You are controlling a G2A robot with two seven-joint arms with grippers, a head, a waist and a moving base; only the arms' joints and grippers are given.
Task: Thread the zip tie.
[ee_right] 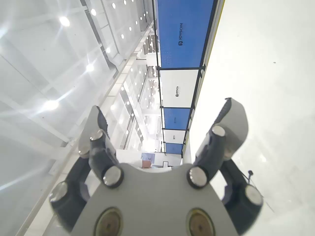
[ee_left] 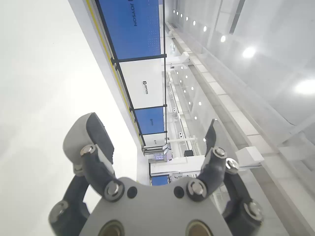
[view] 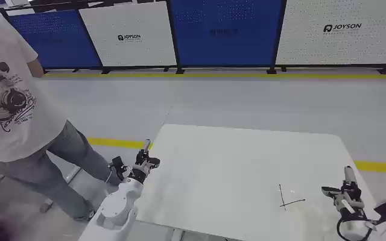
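Thin black zip tie strips [view: 283, 201] lie crossed on the white table [view: 241, 156], toward its front right. My left gripper [view: 145, 150] sits at the table's left edge, far from the strips. It is open with nothing between its fingers [ee_left: 152, 119] and faces the far wall panels. My right gripper [view: 347, 181] is at the table's right edge, a short way right of the strips. It is also open and holds nothing [ee_right: 162, 104].
Blue and white partition panels [view: 223, 33] stand across the floor beyond the table. A yellow floor line [view: 114, 143] runs behind the table.
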